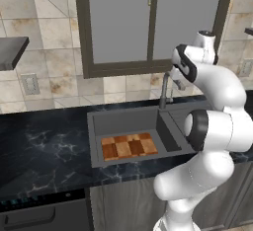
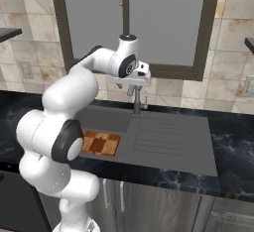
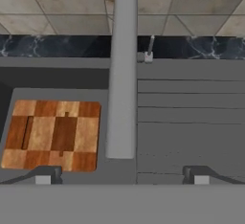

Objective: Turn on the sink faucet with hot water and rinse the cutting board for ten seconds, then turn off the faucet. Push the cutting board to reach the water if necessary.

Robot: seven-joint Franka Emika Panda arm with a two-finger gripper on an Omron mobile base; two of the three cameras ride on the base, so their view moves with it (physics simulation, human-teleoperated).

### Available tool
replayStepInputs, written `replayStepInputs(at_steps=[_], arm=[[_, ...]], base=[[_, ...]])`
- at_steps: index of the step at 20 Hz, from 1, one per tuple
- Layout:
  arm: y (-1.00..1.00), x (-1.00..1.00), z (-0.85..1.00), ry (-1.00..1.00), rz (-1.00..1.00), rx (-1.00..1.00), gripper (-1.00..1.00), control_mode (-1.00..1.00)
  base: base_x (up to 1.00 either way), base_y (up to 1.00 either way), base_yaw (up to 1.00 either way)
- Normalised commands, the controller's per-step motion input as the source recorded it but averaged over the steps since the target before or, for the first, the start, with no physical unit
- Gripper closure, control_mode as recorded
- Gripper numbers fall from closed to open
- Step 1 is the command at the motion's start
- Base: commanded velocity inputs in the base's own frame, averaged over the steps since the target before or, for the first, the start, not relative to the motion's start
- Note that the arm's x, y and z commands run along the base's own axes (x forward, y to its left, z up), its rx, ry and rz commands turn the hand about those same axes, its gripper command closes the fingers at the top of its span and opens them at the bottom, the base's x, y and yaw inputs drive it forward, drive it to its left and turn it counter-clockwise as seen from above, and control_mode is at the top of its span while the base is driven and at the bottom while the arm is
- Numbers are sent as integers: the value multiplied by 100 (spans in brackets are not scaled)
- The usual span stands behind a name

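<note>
My end effector hangs above the sink faucet, its two fingers spread wide apart and holding nothing. In my hand view the faucet's grey spout runs down the middle between the fingertips, and its small handle stands at the far edge of the sink, just right of the stem. The cutting board, a wooden checkered rectangle of tan and reddish-brown blocks, lies flat on the floor of the basin, to the left of the spout's tip. The ribbed drainboard stretches to the right of the basin. The sink is set into a black marbled surface, beneath a window in a tiled wall.
</note>
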Motion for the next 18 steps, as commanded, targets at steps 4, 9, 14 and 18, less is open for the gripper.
replayStepInputs(at_steps=[4,9,14,18], arm=[[-9,34,-9,0,0,0,-100,-100],[-1,19,-11,0,0,0,-100,-100],[0,8,-12,2,0,0,-100,-100],[0,0,-12,5,0,0,-100,-100]], base=[[0,0,0],[0,0,0],[0,0,0],[0,0,0]])
